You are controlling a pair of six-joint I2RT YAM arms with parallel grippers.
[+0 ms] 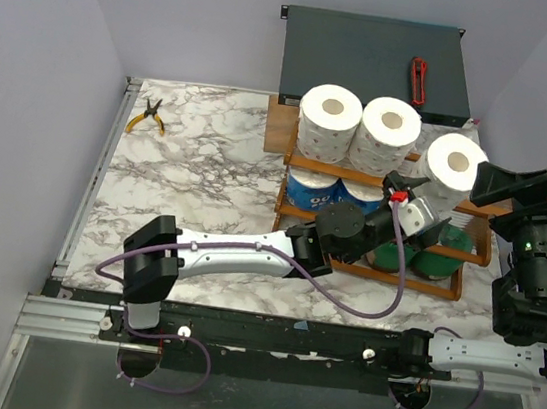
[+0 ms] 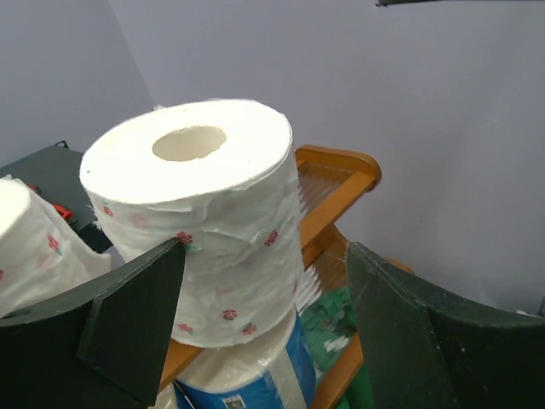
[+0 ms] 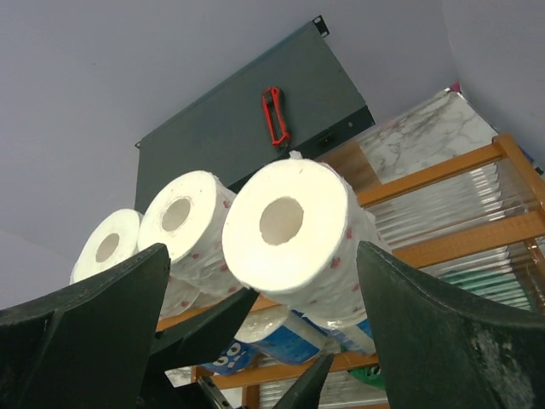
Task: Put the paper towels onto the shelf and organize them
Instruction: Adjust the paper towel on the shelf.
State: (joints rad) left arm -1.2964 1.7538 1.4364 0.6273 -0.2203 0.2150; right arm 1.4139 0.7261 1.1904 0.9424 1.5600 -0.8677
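Observation:
The shelf [image 1: 346, 268] stands at the right of the table. Three white paper towel rolls sit on its top tier: left [image 1: 328, 121], middle [image 1: 386, 134], right [image 1: 452, 166]. Blue-wrapped rolls [image 1: 311, 189] lie on the middle tier and green-wrapped rolls [image 1: 437, 261] on the bottom tier. My left gripper [image 1: 429, 210] is open in front of the right white roll [image 2: 204, 221]; its left finger [image 2: 128, 324] is against the roll and its right finger [image 2: 426, 332] stands apart. My right gripper [image 1: 493, 183] is open and empty just right of that roll [image 3: 294, 230].
A flat dark grey box [image 1: 373, 61] with a red-handled tool [image 1: 418, 80] on it lies behind the shelf. Yellow-handled pliers [image 1: 147, 117] lie at the far left. Purple walls close in on both sides. The left arm reaches across the shelf's front.

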